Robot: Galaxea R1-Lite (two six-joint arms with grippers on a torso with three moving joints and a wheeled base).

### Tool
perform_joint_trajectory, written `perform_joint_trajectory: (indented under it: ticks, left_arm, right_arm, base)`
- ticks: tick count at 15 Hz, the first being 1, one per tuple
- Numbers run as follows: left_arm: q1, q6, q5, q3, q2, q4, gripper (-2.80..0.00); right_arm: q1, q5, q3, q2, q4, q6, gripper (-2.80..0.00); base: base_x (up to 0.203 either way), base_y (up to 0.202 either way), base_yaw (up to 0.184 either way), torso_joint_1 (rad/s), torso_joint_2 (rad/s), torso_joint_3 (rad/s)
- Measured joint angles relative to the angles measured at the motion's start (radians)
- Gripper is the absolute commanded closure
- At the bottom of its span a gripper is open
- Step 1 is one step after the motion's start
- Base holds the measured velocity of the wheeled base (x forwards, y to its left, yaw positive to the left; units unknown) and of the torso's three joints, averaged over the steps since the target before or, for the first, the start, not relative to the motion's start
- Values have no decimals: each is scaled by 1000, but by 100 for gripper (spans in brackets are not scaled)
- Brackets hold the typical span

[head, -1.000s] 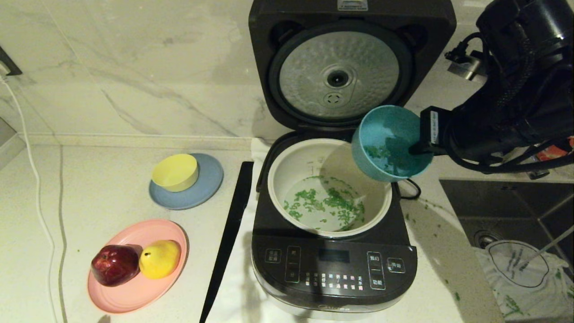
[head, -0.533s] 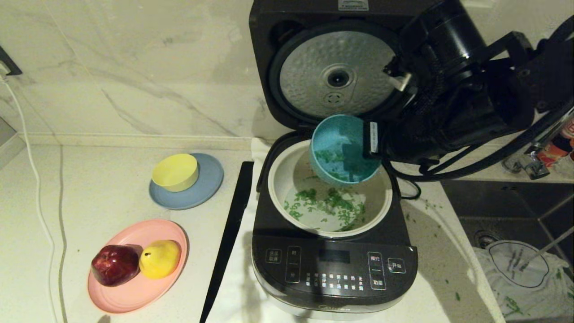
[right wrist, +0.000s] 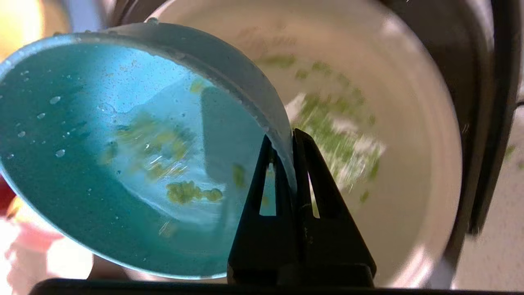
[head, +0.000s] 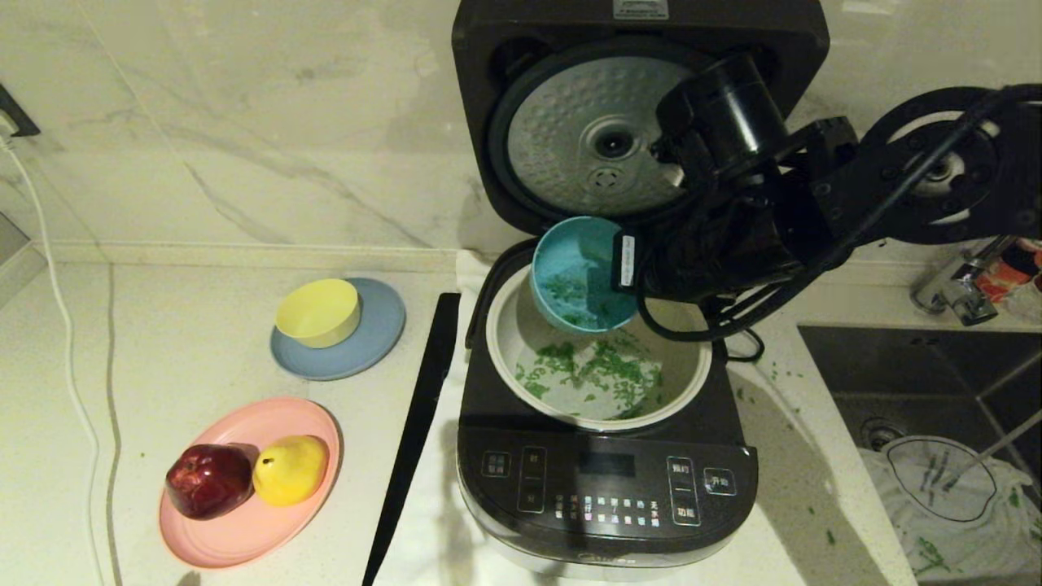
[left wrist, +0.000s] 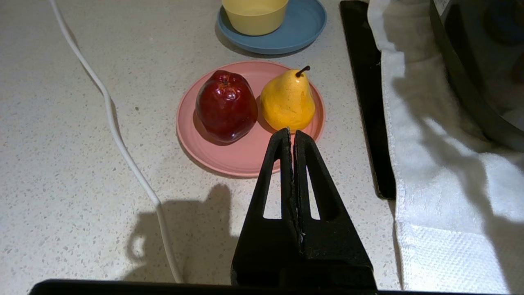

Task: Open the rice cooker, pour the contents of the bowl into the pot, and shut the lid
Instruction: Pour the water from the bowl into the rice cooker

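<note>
The dark grey rice cooker (head: 606, 480) stands with its lid (head: 602, 122) raised, the dimpled silver disc facing me. My right gripper (head: 625, 262) (right wrist: 286, 141) is shut on the rim of the teal bowl (head: 580, 277) (right wrist: 102, 155), which is tilted only slightly above the back left of the white pot (head: 521, 342) (right wrist: 413, 135). Chopped green bits (head: 598, 370) lie on the pot's bottom, and a few green bits (right wrist: 190, 191) still cling inside the bowl. My left gripper (left wrist: 291, 132) is shut and empty, low over the counter near the pink plate.
A pink plate (head: 244, 537) carries a red apple (head: 210, 480) and a yellow pear (head: 291, 468). A yellow bowl (head: 317, 312) sits on a grey-blue plate (head: 374, 346). A black strip (head: 415, 431) and a white towel (left wrist: 442, 172) lie beside the cooker. A sink (head: 936, 407) is at right.
My right arm has swung left with the bowl, from the pot's right rim to above its back left, and the bowl is tilted about as before. The green bits in the pot are about the same.
</note>
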Motion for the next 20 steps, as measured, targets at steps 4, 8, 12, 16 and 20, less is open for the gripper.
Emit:
perform_joint_trajectory:
  ticks: [4, 8, 12, 16, 20]
  left_arm:
    - [0, 1, 0, 0, 0, 0, 0]
    - [0, 0, 0, 0, 0, 0, 0]
    - [0, 1, 0, 0, 0, 0, 0]
    - [0, 1, 0, 0, 0, 0, 0]
    - [0, 1, 0, 0, 0, 0, 0]
  right_arm:
    - [1, -118, 113, 20, -207, -6, 0]
    - [8, -168, 281, -4, -445, -46, 0]
    - [29, -247, 504, -50, -754, -171, 0]
    - [48, -351, 712, -45, -1250, -437, 0]
    - [54, -396, 828, 17, -1721, -676, 0]
  base:
    - [0, 0, 0, 0, 0, 0]
    - [0, 0, 0, 0, 0, 0]
    - [0, 0, 0, 0, 0, 0]
    - [0, 0, 0, 0, 0, 0]
    - [0, 0, 0, 0, 0, 0]
